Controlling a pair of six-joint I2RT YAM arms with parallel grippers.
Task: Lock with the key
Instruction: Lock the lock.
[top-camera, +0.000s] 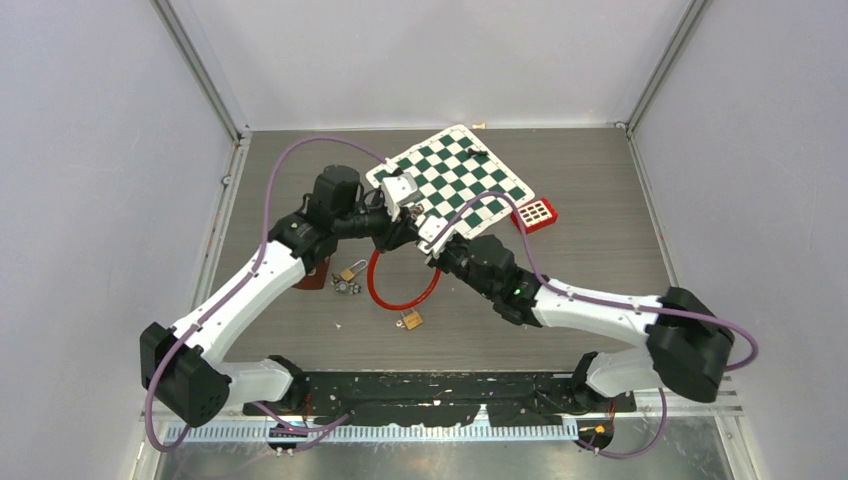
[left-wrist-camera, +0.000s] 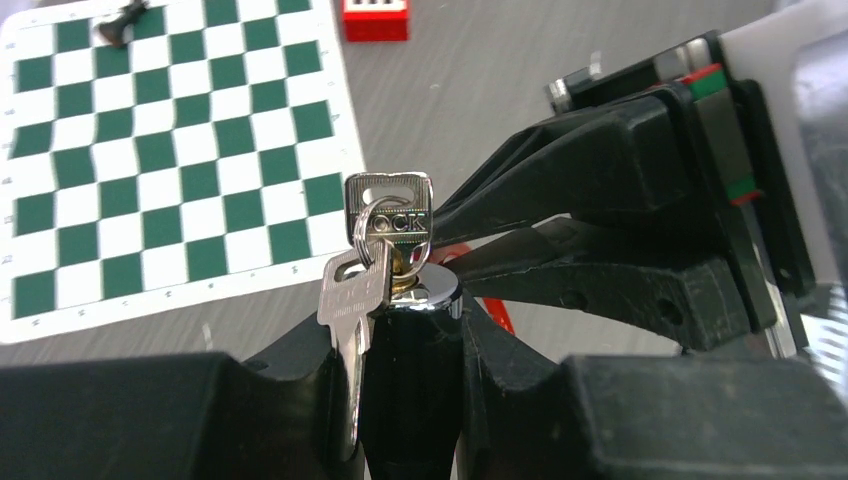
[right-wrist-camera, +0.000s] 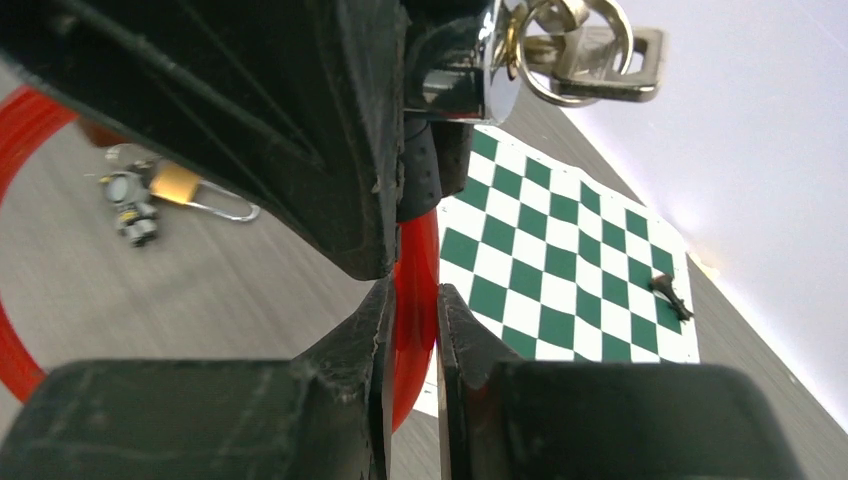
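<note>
Key (left-wrist-camera: 388, 205) was stuck into the chrome end of the black lock barrel (left-wrist-camera: 415, 380), head sticking out. A ring went through it with a second key (left-wrist-camera: 350, 300) hanging down the side of the barrel.

The whole thing was up off the desk (top-camera: 600, 240), a bit left of the middle, right over the near edge of the chessboard (top-camera: 460, 180).

My left hand (left-wrist-camera: 405, 350) was clamped on the barrel, a finger on each side and the chrome end poking out past the tips. My right hand (right-wrist-camera: 412, 330) was closed on the red cable (right-wrist-camera: 415, 250), pinching it just below the barrel. In the left wrist view its fingers pointed straight in at the keyed end, very close to it. I couldn't tell if they actually touched the key.

The rest of the cable hung as a loop in the air under both hands. One brass padlock (top-camera: 349, 272) sat at the loop's left side, and another padlock (top-camera: 410, 320) was just outside it toward the near edge.

A black chess piece (right-wrist-camera: 668, 296) lay on the board by its far edge. A small red box (top-camera: 536, 214) sat on the desk touching the board's right corner.
</note>
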